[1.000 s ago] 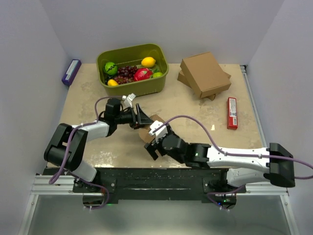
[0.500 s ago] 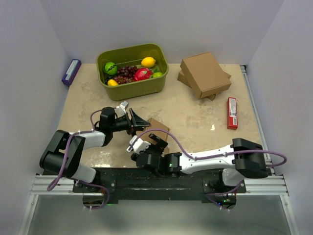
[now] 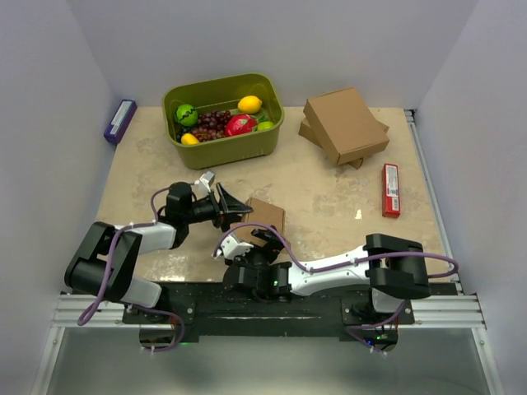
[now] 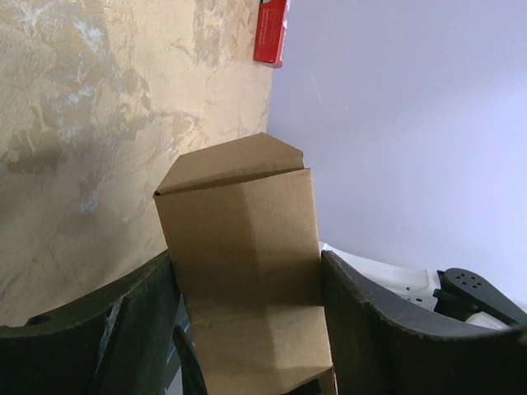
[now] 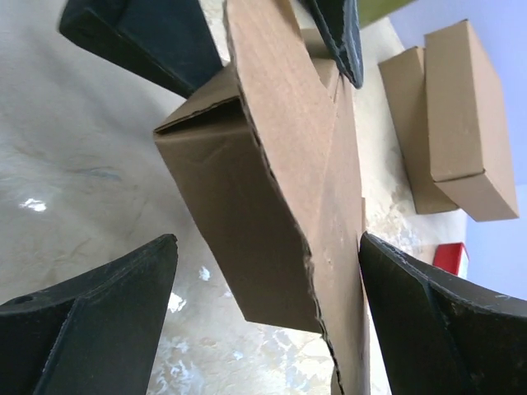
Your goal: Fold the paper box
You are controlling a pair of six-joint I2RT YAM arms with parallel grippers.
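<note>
The small brown thin-cardboard paper box (image 3: 265,216) is near the front of the beige mottled table (image 3: 329,189), pinched across its sides by the left gripper (image 4: 247,257). It looks light and easily creased, so grip the folded edges. The right gripper (image 5: 268,243) gapes around it.

Two arms (image 3: 333,276) — white, black, purple cables (image 3: 154,202)

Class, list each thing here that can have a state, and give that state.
paper box: partly folded, one flap sticking out
left gripper: shut on the paper box
right gripper: open, fingers astride the box without touching
green bin: upright, holding fruit
stacked cardboard boxes: closed
</note>
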